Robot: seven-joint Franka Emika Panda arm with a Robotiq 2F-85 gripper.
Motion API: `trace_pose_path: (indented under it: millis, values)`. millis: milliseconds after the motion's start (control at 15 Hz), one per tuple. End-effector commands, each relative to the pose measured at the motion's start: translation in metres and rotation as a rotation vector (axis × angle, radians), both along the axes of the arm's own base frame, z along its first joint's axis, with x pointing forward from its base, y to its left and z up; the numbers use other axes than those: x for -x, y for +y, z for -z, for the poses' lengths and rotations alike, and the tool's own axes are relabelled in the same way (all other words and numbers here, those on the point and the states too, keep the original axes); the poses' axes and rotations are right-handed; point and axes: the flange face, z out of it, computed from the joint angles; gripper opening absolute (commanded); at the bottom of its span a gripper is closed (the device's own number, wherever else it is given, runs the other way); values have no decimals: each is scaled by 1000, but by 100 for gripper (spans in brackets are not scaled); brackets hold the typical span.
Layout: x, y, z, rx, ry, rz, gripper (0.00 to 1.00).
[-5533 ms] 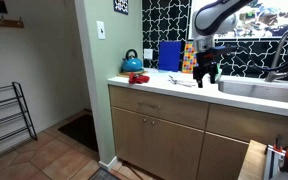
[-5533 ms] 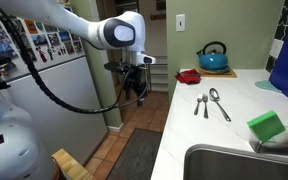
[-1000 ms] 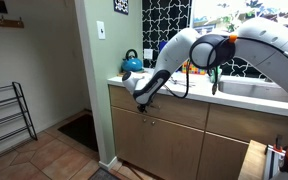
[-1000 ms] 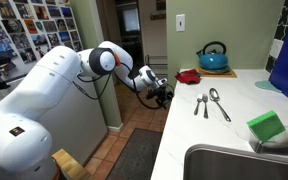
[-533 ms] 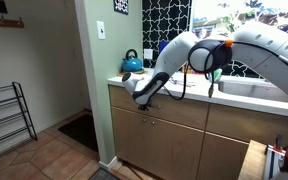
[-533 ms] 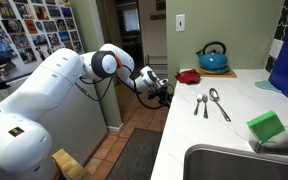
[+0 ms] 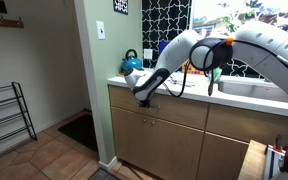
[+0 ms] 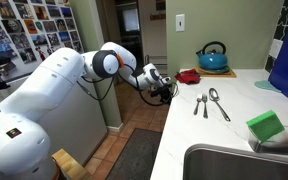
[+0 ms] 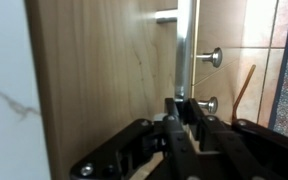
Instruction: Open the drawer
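The pincer (image 9: pixel 187 108) is sitting right at the drawer (image 9: pixel 94 70), its two fingers standing narrow on either side of the near end of the handle (image 9: pixel 184 55). They are already clamping the bar.

In an exterior view the pincer (image 7: pixel 144 97) is hanging just under the lip of the bench (image 7: pixel 174 92). It is pressing in against the upper left part of the drawer front (image 7: pixel 179 112), which is looking flush and shut.

The drawer is lying straight ahead of the fingers. The handle's long axis is running level along the front, though the turned wrist view is showing it upright. So the pull, as I judge it, is going to be straight back out from the cabinet, square to that bar.

Counting: one arm, one pincer (image 8: pixel 167 90), one drawer, one bar handle. There are also two small round knobs (image 9: pixel 215 58) on the doors below — not the target.
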Motion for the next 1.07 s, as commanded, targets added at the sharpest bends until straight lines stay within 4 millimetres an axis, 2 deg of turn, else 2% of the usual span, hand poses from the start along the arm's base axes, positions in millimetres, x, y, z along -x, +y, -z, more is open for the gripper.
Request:
trace_pose_path:
  millis: [0, 400, 733, 867, 1000]
  values:
    - [-3, 46, -14, -142, 1, -80, 4]
    - [-4, 78, -33, -206, 57, -136, 4]
    - [-1, 101, -35, -223, 124, -149, 4]
    - [2, 117, -36, -220, 145, -150, 4]
    - [7, 142, -37, -215, 170, -146, 4]
